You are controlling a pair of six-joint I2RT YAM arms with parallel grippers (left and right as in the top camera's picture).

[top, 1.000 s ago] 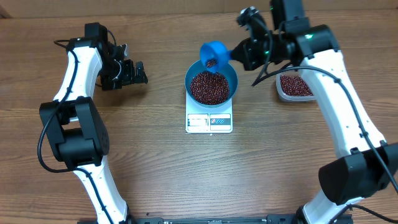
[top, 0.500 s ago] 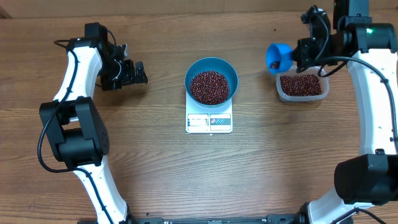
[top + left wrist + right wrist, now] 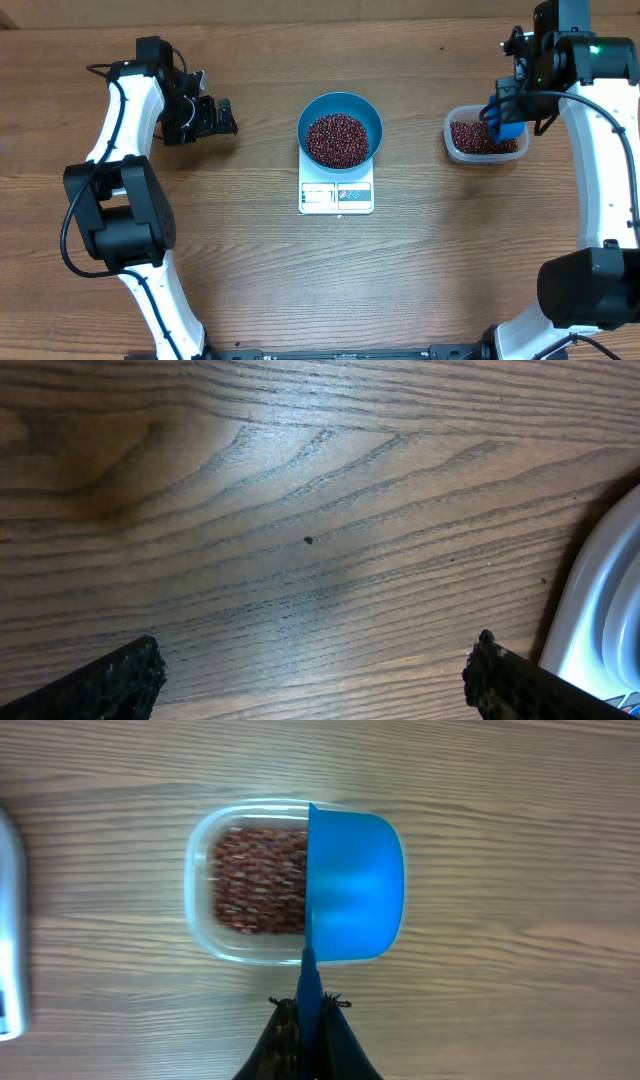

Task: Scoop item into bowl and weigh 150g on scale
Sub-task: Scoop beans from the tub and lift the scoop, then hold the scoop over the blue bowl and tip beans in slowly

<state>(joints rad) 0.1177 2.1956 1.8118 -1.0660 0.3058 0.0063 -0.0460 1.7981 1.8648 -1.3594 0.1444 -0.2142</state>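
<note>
The blue bowl (image 3: 340, 130) stands on the white scale (image 3: 336, 196) at mid-table, with a heap of red-brown beans (image 3: 336, 139) inside. My right gripper (image 3: 517, 95) (image 3: 309, 1008) is shut on the handle of a small blue scoop (image 3: 505, 118) (image 3: 352, 886), which hangs on its side over the right half of the clear tub (image 3: 483, 139) (image 3: 250, 880). More beans (image 3: 258, 880) fill that tub. At the far left my left gripper (image 3: 212, 117) (image 3: 312, 672) is open above bare wood, holding nothing.
The scale's display and buttons (image 3: 336, 197) face the front edge. A white rounded edge (image 3: 600, 610) shows at the right of the left wrist view. A white object's edge (image 3: 10, 920) lies at the left of the right wrist view.
My right arm carried the scoop from over the bowl rightward to the tub, where it now hangs on its side. The left arm has not moved.
</note>
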